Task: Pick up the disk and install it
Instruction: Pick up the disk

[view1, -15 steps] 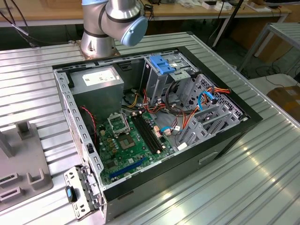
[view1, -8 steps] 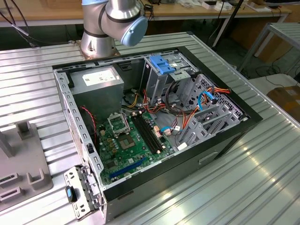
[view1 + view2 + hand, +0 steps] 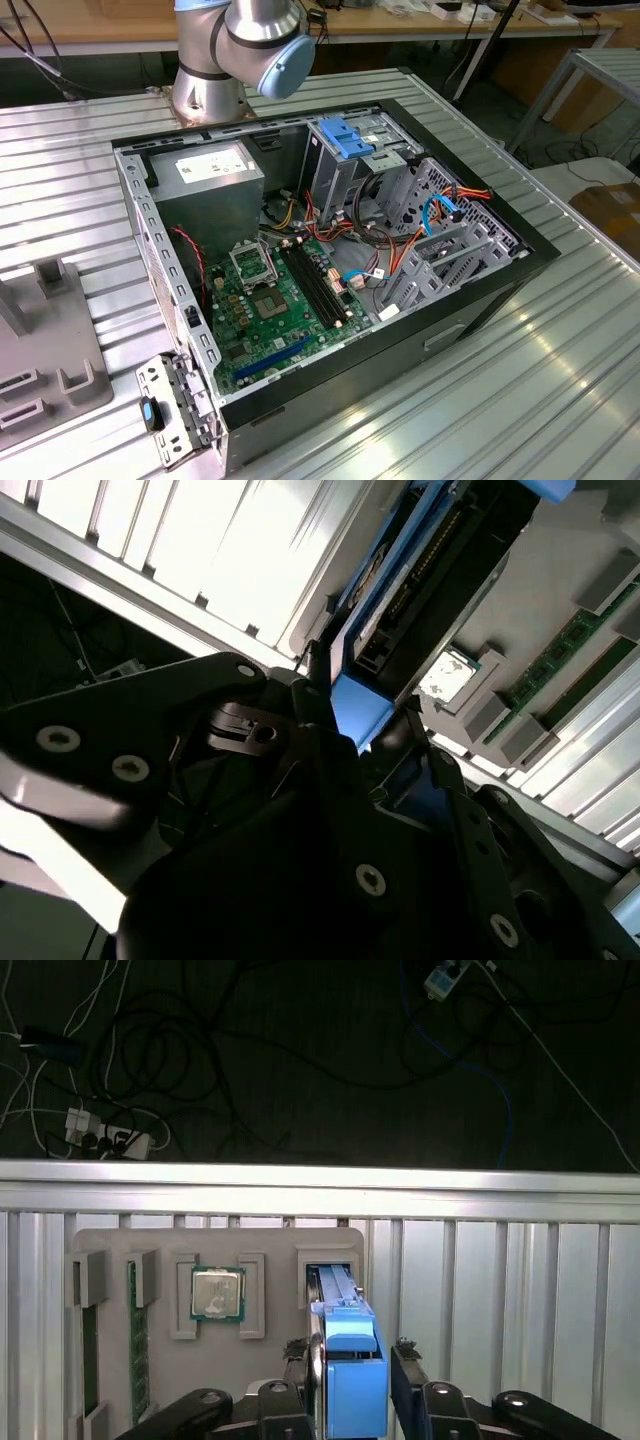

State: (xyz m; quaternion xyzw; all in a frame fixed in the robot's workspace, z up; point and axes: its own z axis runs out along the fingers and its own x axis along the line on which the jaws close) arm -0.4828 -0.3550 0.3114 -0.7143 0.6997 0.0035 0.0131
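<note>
Disk [image 3: 350, 1370], blue-railed, stands on edge in a slot of the grey fixture [image 3: 270, 1245] on the worktop [image 3: 500, 1300], beside a processor chip [image 3: 217, 1293]. The end effector [image 3: 352, 1350] straddles it; I cannot tell whether it is clenched or released.

Bright light streaks the ribbed metal bench [image 3: 520, 400]. Beyond its far edge runs a long wooden worktable [image 3: 100, 28], with a smaller metal table [image 3: 608, 62] at the exterior view's right. In the first wrist view, cables [image 3: 215, 1045] sprawl over the dark floor [image 3: 300, 1130] past the bench's edge.
</note>
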